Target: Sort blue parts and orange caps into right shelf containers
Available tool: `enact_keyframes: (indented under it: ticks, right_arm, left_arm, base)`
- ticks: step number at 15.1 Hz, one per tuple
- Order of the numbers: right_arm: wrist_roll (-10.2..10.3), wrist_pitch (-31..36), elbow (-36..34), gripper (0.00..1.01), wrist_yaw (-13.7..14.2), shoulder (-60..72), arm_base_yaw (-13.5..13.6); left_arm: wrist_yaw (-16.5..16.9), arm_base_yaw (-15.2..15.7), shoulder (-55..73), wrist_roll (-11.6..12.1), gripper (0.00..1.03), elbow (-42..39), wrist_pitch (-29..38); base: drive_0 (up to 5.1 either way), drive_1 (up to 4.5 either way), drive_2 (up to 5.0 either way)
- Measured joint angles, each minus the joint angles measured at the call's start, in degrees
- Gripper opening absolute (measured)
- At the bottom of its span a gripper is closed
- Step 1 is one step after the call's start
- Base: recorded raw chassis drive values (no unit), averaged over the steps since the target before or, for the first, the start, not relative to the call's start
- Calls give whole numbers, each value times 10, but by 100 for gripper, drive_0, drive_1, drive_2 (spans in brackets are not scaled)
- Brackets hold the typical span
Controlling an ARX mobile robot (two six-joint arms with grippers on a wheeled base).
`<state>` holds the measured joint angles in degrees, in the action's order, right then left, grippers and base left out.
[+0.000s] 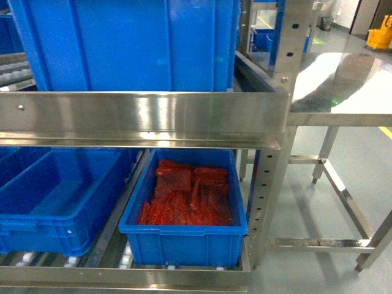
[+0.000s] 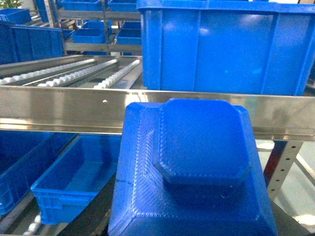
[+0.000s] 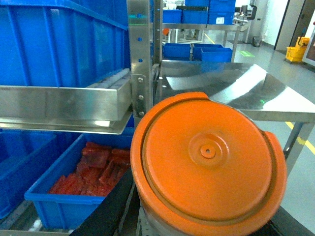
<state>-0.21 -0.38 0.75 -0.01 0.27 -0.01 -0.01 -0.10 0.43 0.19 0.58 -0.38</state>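
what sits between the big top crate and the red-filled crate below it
A steel shelf rail runs between the top crate and the red-filled crate, in the head view.

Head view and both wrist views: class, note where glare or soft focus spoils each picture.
Head view: bright glare on the steel shelf rail and steel table; the red contents of the blue crate smear together. Left wrist view: the near blue part looks soft. Right wrist view: the orange cap fills the foreground; table glare behind.
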Motion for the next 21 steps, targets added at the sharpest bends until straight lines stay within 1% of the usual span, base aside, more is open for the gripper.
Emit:
enact_keyframes:
  ticks: [21]
  right_arm:
    - [0,0,0,44,0,0,0]
  left_arm:
    - [0,0,0,0,43,0,-1]
  base:
    - [-503,233,233]
